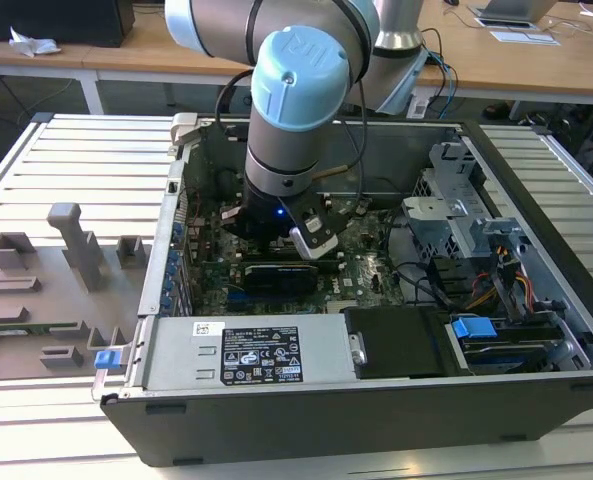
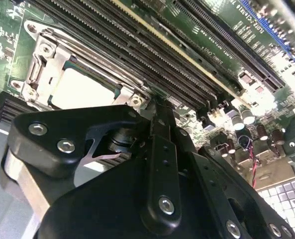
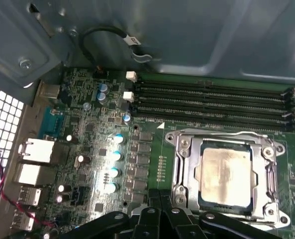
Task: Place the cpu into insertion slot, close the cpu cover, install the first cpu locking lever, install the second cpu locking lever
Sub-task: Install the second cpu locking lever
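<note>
One square, silvery-grey metal cpu [image 3: 225, 175] with a thin green rim is seen lying flat, metal face up, in the black-and-silver insertion slot [image 3: 182, 172] on the green motherboard [image 3: 97, 149]; being square, it shows no long axis. One thin silvery metal cpu cover [image 3: 272, 174] is lowered around it, framing the chip. Four long black memory slots [image 3: 212, 102] run alongside the socket. The black gripper [image 2: 159, 107] is held just beside the socket edge, fingers drawn together on nothing
</note>
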You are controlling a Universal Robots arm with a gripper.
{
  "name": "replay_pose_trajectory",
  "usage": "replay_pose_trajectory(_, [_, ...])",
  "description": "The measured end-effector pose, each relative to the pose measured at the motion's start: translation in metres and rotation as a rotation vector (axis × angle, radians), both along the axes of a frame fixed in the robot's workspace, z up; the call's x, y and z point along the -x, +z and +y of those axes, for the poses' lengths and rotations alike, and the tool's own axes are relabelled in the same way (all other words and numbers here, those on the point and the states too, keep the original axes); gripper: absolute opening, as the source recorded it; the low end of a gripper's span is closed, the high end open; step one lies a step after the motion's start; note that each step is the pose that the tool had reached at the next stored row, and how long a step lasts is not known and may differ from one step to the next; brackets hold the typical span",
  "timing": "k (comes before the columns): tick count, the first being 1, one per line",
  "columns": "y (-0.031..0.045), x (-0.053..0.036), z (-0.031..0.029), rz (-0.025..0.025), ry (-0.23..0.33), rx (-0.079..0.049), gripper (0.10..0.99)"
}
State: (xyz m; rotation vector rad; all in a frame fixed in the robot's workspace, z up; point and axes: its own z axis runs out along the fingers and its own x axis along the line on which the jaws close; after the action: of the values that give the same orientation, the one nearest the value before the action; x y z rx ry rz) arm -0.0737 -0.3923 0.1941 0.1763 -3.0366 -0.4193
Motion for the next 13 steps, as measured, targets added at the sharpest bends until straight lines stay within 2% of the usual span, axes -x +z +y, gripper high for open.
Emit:
replay_pose_trajectory(4, [-0.0005,-0.0001,-0.0010,-0.0004,0.003,-0.005,0.106])
replay_pose_trajectory(8, [-0.0004,-0.0001,-0.0080,-0.0004,0.003,-0.013,0.106])
replay_pose_trajectory(10, [-0.0002,0.0000,-0.0085,-0.0003,0.004,-0.018,0.106])
replay_pose_trajectory(12, [0.0021,-0.0001,-0.0084,-0.0005,0.005,-0.023,0.106])
replay_pose_trajectory(13, [0.0056,-0.0001,-0.0084,-0.0005,0.005,-0.023,0.106])
